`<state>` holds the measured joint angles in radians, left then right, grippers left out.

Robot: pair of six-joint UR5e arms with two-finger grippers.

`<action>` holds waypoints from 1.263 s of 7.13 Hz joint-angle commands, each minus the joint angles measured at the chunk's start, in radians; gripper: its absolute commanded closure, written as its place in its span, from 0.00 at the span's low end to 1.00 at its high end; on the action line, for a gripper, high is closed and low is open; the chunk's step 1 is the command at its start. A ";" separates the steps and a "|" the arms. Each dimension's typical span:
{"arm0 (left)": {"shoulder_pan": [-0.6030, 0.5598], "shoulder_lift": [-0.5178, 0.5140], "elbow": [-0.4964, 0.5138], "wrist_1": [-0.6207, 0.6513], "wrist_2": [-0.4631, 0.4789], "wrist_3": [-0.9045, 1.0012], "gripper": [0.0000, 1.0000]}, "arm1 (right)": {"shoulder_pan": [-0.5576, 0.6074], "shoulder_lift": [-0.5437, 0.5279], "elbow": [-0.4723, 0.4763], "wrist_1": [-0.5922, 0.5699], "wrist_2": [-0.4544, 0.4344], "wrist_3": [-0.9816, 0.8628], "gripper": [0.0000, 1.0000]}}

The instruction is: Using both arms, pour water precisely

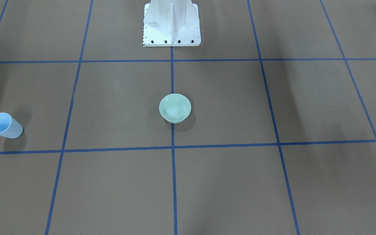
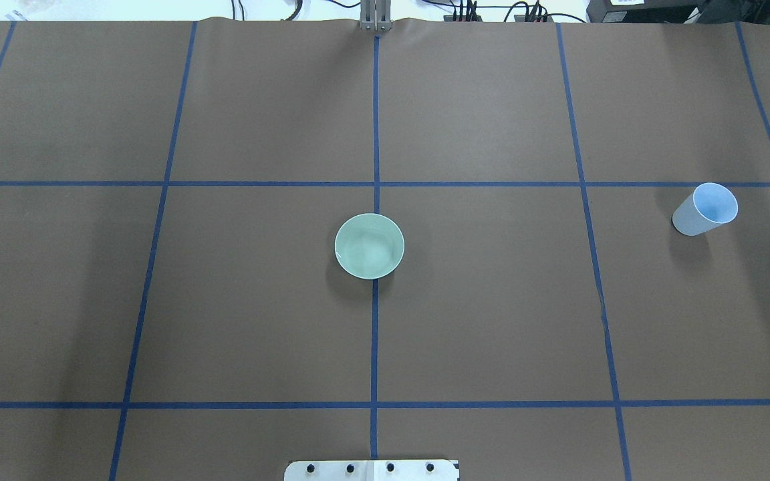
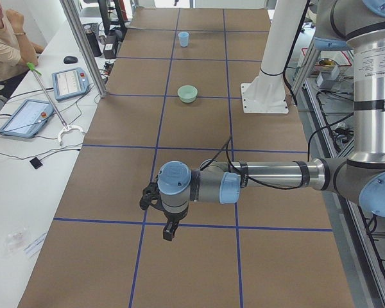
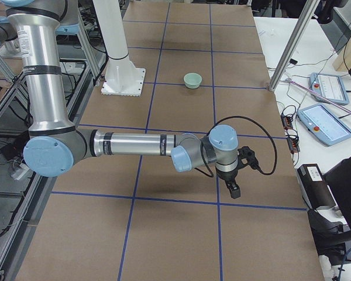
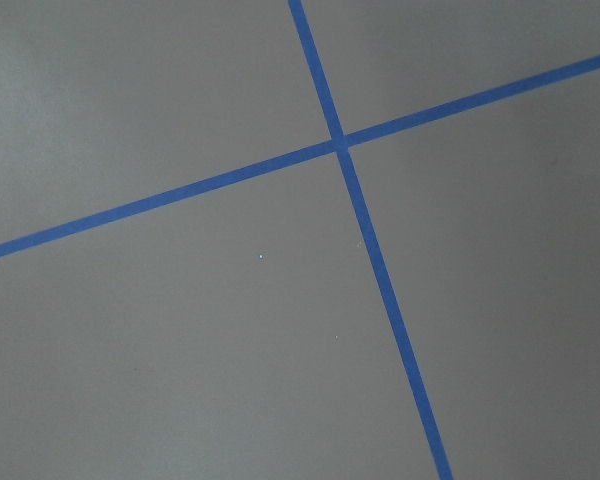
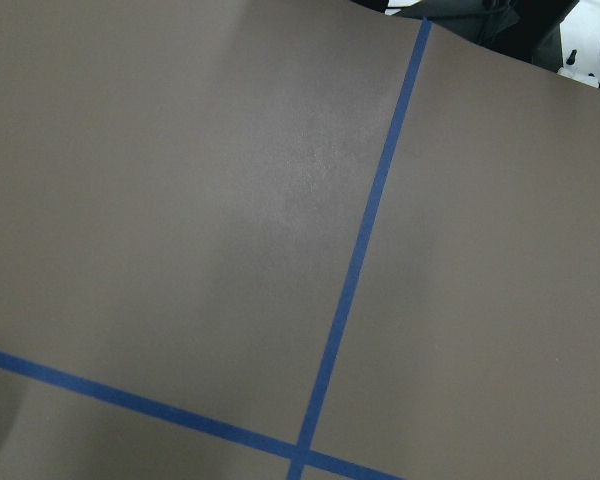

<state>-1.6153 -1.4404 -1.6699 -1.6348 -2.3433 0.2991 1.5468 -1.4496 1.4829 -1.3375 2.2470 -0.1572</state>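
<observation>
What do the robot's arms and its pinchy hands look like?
The left arm and right arm match. Both are shiny silver-grey tubes with thin black bands, joined by chunky round joints with pale blue caps. A black cable loops out by each wrist. The left gripper and right gripper are small and black, narrowing to the tip.
</observation>
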 commanded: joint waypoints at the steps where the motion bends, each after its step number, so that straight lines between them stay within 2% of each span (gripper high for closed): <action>1: 0.000 0.014 0.027 -0.002 0.001 0.000 0.00 | 0.051 -0.018 0.005 -0.173 0.045 -0.082 0.00; 3: -0.001 0.023 0.044 -0.008 0.002 0.003 0.00 | 0.053 -0.069 -0.004 -0.152 0.046 -0.061 0.00; 9: -0.006 0.031 0.030 -0.016 0.004 0.005 0.00 | 0.053 -0.083 -0.007 -0.149 0.051 -0.048 0.00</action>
<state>-1.6178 -1.4108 -1.6331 -1.6481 -2.3381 0.3044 1.5999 -1.5318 1.4779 -1.4866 2.3011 -0.2056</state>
